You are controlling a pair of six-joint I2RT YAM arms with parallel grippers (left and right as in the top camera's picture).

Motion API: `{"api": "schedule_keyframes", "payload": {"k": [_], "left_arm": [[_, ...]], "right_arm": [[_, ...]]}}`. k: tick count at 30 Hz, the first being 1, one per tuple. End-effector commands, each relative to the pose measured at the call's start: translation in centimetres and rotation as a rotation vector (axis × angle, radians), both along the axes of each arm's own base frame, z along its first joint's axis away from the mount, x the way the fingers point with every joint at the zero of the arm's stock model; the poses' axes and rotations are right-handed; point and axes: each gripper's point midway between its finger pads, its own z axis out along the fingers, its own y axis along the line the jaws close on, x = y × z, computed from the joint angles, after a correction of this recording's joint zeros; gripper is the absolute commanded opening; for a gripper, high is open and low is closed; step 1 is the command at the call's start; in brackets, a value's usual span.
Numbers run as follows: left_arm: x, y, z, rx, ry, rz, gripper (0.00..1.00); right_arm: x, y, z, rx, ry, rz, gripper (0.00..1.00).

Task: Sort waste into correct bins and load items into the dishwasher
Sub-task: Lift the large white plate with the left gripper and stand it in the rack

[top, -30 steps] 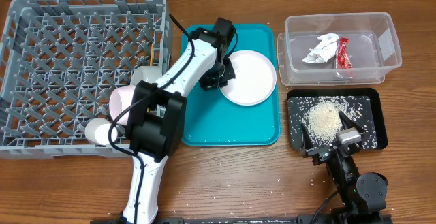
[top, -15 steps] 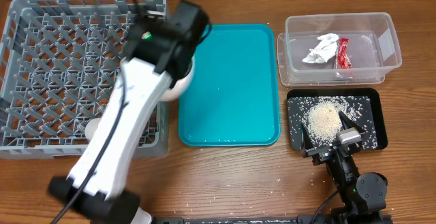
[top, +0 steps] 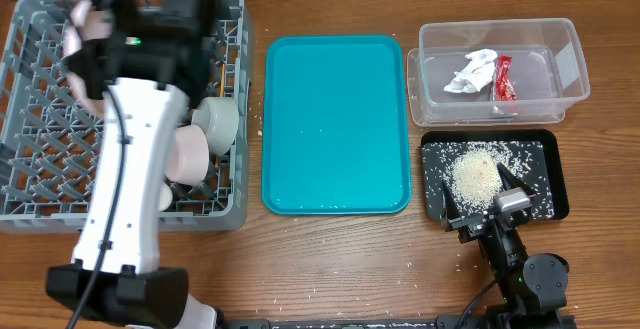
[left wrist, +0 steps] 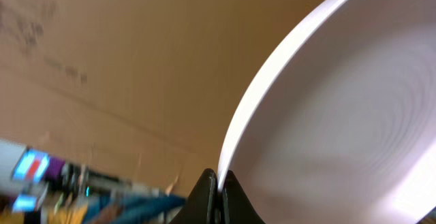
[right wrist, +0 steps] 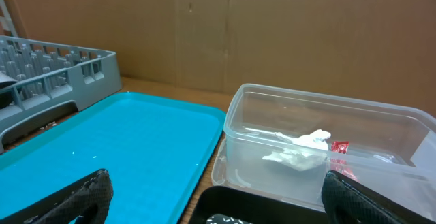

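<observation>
My left gripper [left wrist: 218, 180] is clenched on the rim of the white plate [left wrist: 327, 115], one finger on each face of the rim. From above, the plate [top: 82, 29] is tilted steeply over the 11 o'clock part of the grey dish rack [top: 40, 159]. I cannot tell whether it touches the pegs. Behind the plate in my left wrist view is a brown cardboard wall [left wrist: 102, 60] with faint dark marks at 10 o'clock, too blurred to read.

Toward the rack's 3 o'clock side a grey-green bowl [top: 218, 121] lies tipped, and a pink bowl [top: 187, 154] lies just beside it at its 7 o'clock, partly under my left arm.

The teal tray [top: 335, 124] lies in the middle of the table, just beside the rack at its 3 o'clock.

At 2 o'clock on the table is the clear tub [top: 500, 26]. Inside it the crumpled white napkin [top: 475, 72] touches the red wrapper [top: 503, 77], which lies at its 3 o'clock. The wrapper's print is too small to read in either view.

At 6 o'clock of the tub sits the black tray [top: 555, 169], holding a heap of rice [top: 475, 174] with loose grains around it.

My right gripper [top: 478, 194] hangs over the black tray's 6 o'clock edge, its fingers [right wrist: 85, 197] spread wide and grasping nothing.
</observation>
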Motion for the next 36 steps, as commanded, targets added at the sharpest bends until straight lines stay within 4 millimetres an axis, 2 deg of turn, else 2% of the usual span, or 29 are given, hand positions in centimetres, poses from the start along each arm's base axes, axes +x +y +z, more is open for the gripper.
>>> {"api": "schedule_keyframes", "payload": {"k": [1, 5, 9, 15, 17, 19, 20, 22, 25, 29, 33, 35, 36], "left_arm": [[-0.6, 3.4, -3.4, -0.107, 0.029, 0.080, 0.04], [-0.4, 5.2, -6.4, -0.129, 0.082, 0.104, 0.04], [1.5, 5.0, -9.2, -0.152, 0.141, 0.026, 0.04], [2.9, 5.1, -11.9, -0.121, 0.187, -0.020, 0.04], [3.1, 5.1, -12.8, -0.113, 0.217, -0.034, 0.12], [3.2, 5.0, -13.3, -0.113, 0.230, -0.039, 0.25], [3.1, 4.9, -13.5, -0.115, 0.238, -0.042, 0.28], [3.2, 4.7, -13.5, -0.115, 0.237, -0.045, 0.41], [3.1, 4.3, -12.6, -0.111, 0.225, -0.054, 0.46], [2.7, 2.3, -8.8, -0.152, 0.096, -0.098, 0.49], [1.7, -1.6, -3.9, -0.309, -0.033, -0.274, 0.58], [0.3, -4.0, -1.1, -0.399, -0.109, -0.369, 0.63], [-0.8, -5.3, 0.1, -0.445, -0.133, -0.428, 0.77]], "right_arm": [[0.0, 0.1, -0.1, -0.003, -0.007, 0.005, 1.00], [0.0, 0.1, -0.1, -0.002, -0.007, 0.004, 1.00], [0.0, 0.1, -0.1, -0.003, -0.007, 0.004, 1.00], [0.0, 0.1, -0.1, -0.003, -0.007, 0.004, 1.00], [0.0, 0.1, -0.1, -0.002, -0.007, 0.005, 1.00], [0.0, 0.1, -0.1, -0.003, -0.007, 0.005, 1.00], [0.0, 0.1, -0.1, -0.003, -0.007, 0.004, 1.00], [0.0, 0.1, -0.1, -0.002, -0.007, 0.004, 1.00], [0.0, 0.1, -0.1, -0.003, -0.007, 0.004, 1.00], [0.0, 0.1, -0.1, -0.003, -0.007, 0.005, 1.00], [0.0, 0.1, -0.1, -0.002, -0.007, 0.004, 1.00], [0.0, 0.1, -0.1, -0.002, -0.007, 0.004, 1.00], [0.0, 0.1, -0.1, -0.003, -0.007, 0.004, 1.00]]}}
